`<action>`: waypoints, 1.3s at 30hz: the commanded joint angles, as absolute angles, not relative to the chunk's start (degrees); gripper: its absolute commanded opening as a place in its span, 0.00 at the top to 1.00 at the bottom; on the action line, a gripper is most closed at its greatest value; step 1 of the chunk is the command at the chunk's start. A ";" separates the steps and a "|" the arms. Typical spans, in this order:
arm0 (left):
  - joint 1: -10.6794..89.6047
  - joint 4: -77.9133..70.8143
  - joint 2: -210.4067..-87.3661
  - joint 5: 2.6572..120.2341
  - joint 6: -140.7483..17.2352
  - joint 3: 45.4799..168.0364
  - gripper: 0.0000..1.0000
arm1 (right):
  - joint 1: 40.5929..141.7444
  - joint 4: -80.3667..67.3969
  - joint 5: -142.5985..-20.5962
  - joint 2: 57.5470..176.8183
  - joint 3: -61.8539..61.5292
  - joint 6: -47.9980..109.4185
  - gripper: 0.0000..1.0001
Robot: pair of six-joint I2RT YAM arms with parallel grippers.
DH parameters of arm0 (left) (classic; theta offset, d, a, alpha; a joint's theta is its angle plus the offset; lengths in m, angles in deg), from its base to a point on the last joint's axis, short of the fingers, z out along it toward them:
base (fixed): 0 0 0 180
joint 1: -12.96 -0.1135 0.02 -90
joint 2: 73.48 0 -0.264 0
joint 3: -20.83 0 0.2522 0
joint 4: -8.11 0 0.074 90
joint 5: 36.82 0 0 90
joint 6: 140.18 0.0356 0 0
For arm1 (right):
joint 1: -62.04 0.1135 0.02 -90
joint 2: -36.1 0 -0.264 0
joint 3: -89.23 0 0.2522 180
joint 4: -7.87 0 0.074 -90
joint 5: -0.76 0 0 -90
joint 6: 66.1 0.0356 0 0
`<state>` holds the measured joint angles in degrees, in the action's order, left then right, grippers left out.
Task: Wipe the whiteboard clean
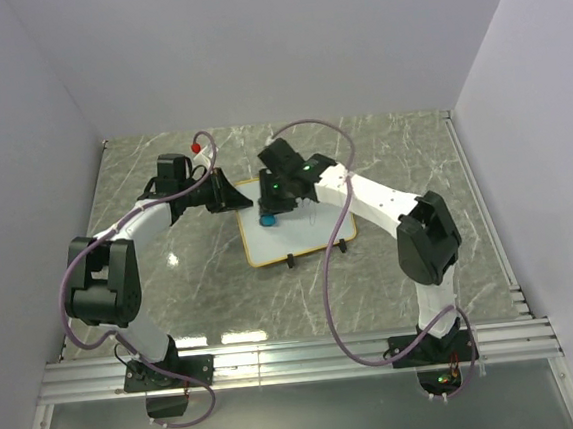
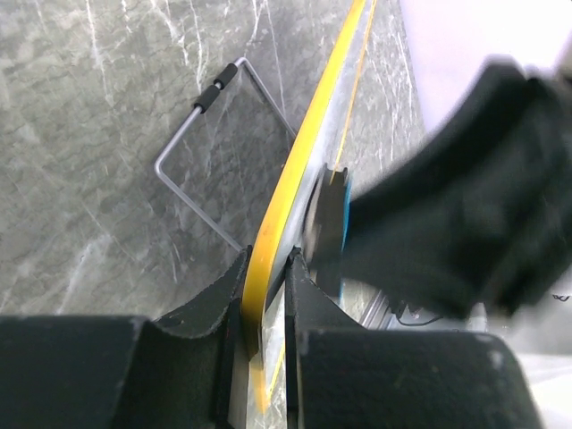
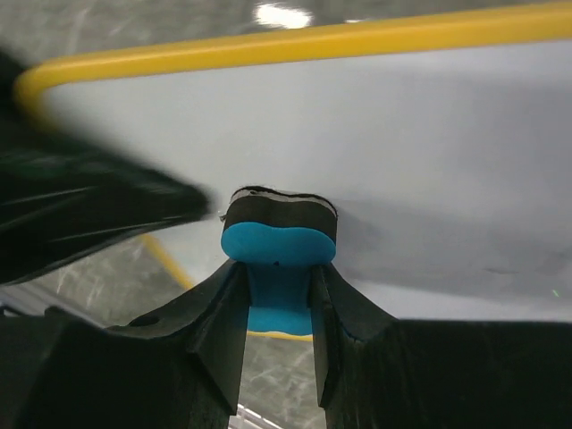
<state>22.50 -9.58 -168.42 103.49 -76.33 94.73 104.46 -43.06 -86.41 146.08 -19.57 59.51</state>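
We are logging the whiteboard [image 1: 308,235] near the middle of the grey-green marble table [image 1: 171,275], between the two arms. Its two small black feet [image 1: 291,261] are pointing toward the arm bases.

The left gripper [image 2: 264,286] is clamping the board's orange-yellow frame [image 2: 304,152]. In the left wrist view both fingers are pressing on that thin edge, one on each side, so it is closed on the whiteboard. In the top view this grip is sitting on the board's left side, toward the far corner. The held edge is lifted off the table.

The right gripper [image 3: 279,295] is squeezing a blue eraser [image 3: 279,246], fingers tight on both flanks of the blue block. The eraser's dark felt layer is touching the white surface, and in the right wrist view a rounded corner of the frame is showing close by. In the top view the eraser is resting on the left part of the board, just beside the left gripper, with the right arm reaching in over the board from the right.

A bent wire loop [image 2: 192,134] with a short black sleeve is showing on the marble beside the frame in the left wrist view, and we are unsure how it joins the board. Any writing is too small or blurred for us to read.
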 commanded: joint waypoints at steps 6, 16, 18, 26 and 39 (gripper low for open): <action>24.74 -16.81 -167.70 96.78 -73.29 96.02 1.00 | 108.89 -38.85 -83.87 150.62 -20.24 54.92 1.00; 24.83 -17.96 -167.52 96.69 -73.03 96.72 1.00 | 106.69 -41.66 -98.80 148.44 -9.90 56.76 1.00; 24.74 -18.57 -167.87 96.52 -72.85 97.34 1.00 | 106.86 -40.70 -99.08 146.94 -6.20 56.94 1.00; 24.74 -18.84 -168.31 96.60 -73.03 98.31 1.00 | 108.71 -39.47 -97.33 145.79 -3.72 55.63 1.00; 24.83 -19.80 -169.19 95.90 -72.41 98.31 1.00 | 112.40 -37.79 -91.08 146.75 -13.56 52.64 1.00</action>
<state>23.18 -14.67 -168.15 101.46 -73.82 96.87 111.51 -41.37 -93.42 144.04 -12.71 53.83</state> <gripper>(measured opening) 0.203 0.362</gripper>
